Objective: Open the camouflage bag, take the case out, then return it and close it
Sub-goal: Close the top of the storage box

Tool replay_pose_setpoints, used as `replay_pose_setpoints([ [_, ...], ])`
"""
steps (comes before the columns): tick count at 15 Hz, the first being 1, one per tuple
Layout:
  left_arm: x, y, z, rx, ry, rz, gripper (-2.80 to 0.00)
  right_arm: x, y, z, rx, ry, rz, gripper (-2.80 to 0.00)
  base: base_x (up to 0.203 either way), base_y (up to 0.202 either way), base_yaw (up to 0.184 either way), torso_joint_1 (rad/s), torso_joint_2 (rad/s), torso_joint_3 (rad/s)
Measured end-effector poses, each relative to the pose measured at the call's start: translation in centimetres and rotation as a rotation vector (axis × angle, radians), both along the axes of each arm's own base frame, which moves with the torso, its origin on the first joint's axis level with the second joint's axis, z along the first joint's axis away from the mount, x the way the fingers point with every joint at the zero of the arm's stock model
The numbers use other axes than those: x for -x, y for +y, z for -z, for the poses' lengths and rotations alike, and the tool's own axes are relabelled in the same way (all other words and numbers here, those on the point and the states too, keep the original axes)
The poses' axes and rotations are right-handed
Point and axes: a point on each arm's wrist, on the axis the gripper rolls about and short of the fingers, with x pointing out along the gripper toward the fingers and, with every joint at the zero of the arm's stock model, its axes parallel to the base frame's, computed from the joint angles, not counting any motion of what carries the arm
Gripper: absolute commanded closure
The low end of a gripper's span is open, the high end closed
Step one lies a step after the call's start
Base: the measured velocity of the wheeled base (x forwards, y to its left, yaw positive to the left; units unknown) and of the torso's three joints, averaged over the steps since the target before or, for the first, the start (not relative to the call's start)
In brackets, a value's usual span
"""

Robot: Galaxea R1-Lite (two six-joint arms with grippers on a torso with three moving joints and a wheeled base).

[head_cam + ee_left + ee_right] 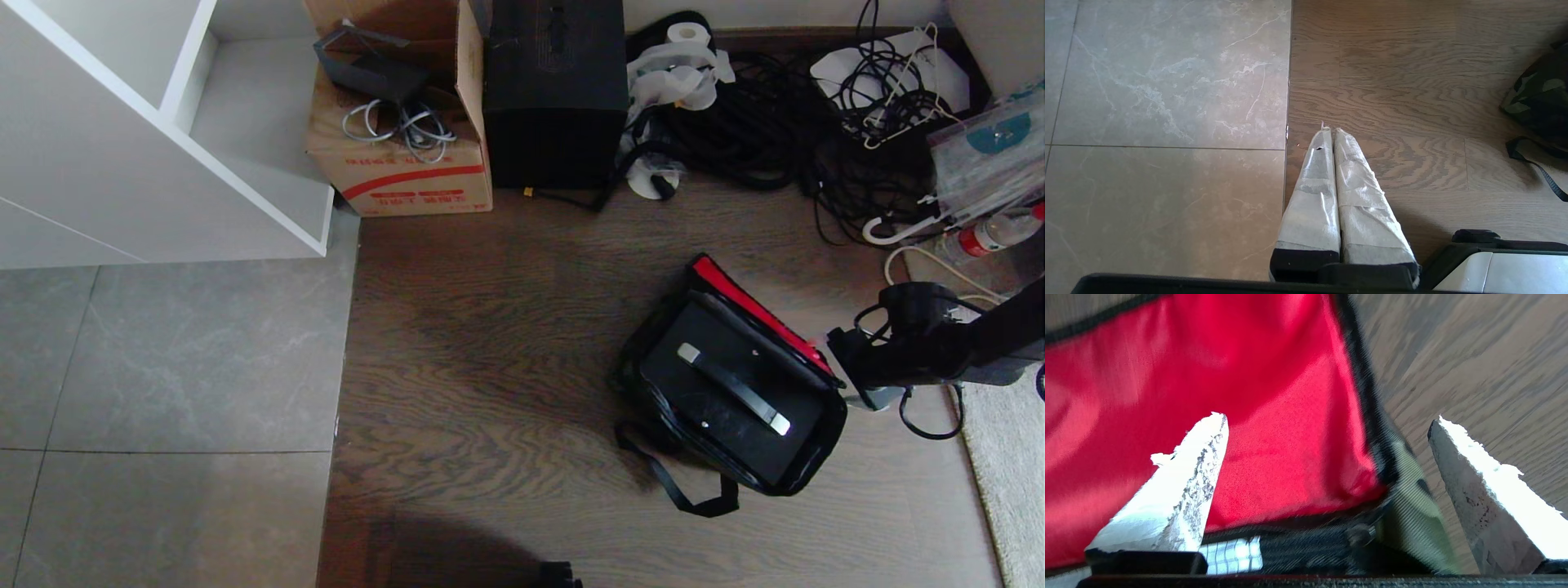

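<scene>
The camouflage bag (633,380) stands open on the wooden floor, its red-lined lid (755,309) folded back on the far right side. Inside lies the black case (710,412), top handle (735,389) with silver ends facing up. My right gripper (845,359) hovers at the lid's right end. In the right wrist view it is open (1327,420), with the red lining (1188,375) and a camouflage corner (1412,490) between the spread fingers, held by neither. My left gripper (1329,130) is shut and empty over the floor, the bag's corner (1539,98) well off to one side.
A red-striped cardboard box (400,163) and a tall black box (555,90) stand at the back. Tangled cables (775,122) and a bottle (992,237) crowd the back right. A white shelf unit (163,163) sits at the left, a rug (1012,474) at the right, and grey tiles (163,392) at the left.
</scene>
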Motion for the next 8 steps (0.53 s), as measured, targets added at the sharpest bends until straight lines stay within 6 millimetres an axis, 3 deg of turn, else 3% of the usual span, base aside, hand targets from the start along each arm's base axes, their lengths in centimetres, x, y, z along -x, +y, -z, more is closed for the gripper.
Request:
replay_pose_setpoints([
  [8,0.0,0.0,0.0,0.000,0.000,0.000,0.00,-0.3,-1.6,0.7,-0.126,-0.029,0.053,-2.80,0.000,0.000,0.000,0.000,0.00,0.000],
])
